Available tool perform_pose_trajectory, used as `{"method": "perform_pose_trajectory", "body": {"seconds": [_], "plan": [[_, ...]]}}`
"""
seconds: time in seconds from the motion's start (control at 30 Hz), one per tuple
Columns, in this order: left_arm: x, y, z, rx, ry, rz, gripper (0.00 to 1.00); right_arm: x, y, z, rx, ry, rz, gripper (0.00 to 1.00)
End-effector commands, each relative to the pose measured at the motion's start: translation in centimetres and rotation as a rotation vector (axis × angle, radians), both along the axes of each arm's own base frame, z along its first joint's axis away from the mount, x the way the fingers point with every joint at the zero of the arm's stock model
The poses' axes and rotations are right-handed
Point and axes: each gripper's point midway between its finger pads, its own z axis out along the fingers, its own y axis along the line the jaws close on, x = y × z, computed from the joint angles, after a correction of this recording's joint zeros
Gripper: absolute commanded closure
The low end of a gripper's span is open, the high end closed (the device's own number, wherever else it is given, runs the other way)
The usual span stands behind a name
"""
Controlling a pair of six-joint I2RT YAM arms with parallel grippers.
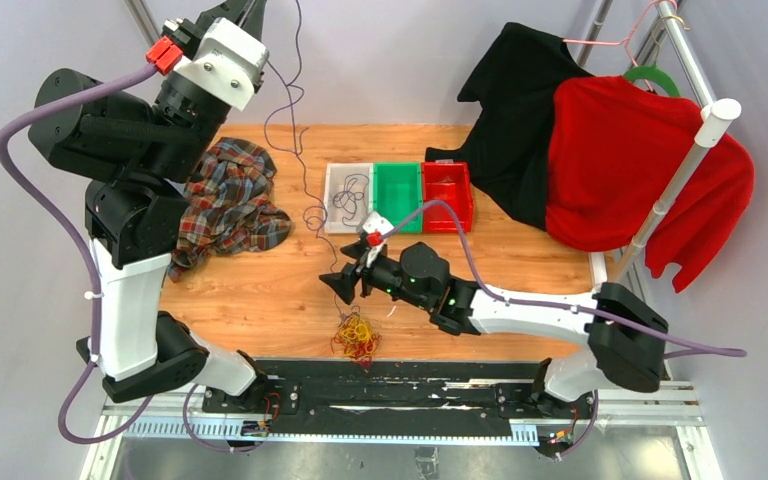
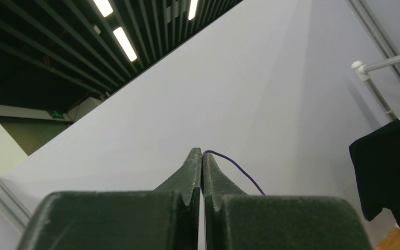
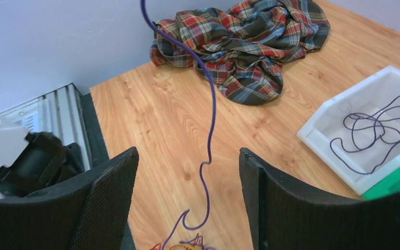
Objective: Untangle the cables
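One purple cable (image 3: 212, 104) is pinched by the left fingers (image 2: 197, 165), upper left; the right fingers (image 3: 112, 198), spread wide, should close just above the tangle (image 1: 356, 335).

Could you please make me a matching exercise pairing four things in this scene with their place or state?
Things:
1 left gripper
2 right gripper
3 white bin
4 plaid cloth

States:
A crumpled on the table
B shut on the purple cable
C open by the cable tangle
D holding one loose dark cable

Pairs: 1-B, 2-C, 3-D, 4-A
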Motion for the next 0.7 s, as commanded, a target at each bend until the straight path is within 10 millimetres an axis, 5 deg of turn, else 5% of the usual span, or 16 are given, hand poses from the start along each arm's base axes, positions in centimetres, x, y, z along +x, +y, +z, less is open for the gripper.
{"method": "perform_pose_trajectory", "body": {"seconds": [0.0, 0.23, 0.37, 0.67], "plan": [[-1.1, 0.9, 1.4, -0.032, -0.045, 0.006, 0.99, 1.5, 2.0, 0.1, -0.040, -0.045, -0.020, 0.32], [-1.7, 1.7, 2.0, -0.034, -0.076, 0.025, 1.00, 3.5, 1.6, -3.6, -0.086, 0.007, -0.103, 0.65], [-2.0, 2.0, 2.6, -0.034, -0.108, 0.041, 1.00, 3.4, -0.2, -6.4, -0.122, 0.054, -0.149, 0.98], [-2.0, 3.4, 4.8, -0.031, -0.226, 0.163, 1.00, 4.0, -8.1, -13.8, -0.203, 0.170, -0.365, 0.99]]}}
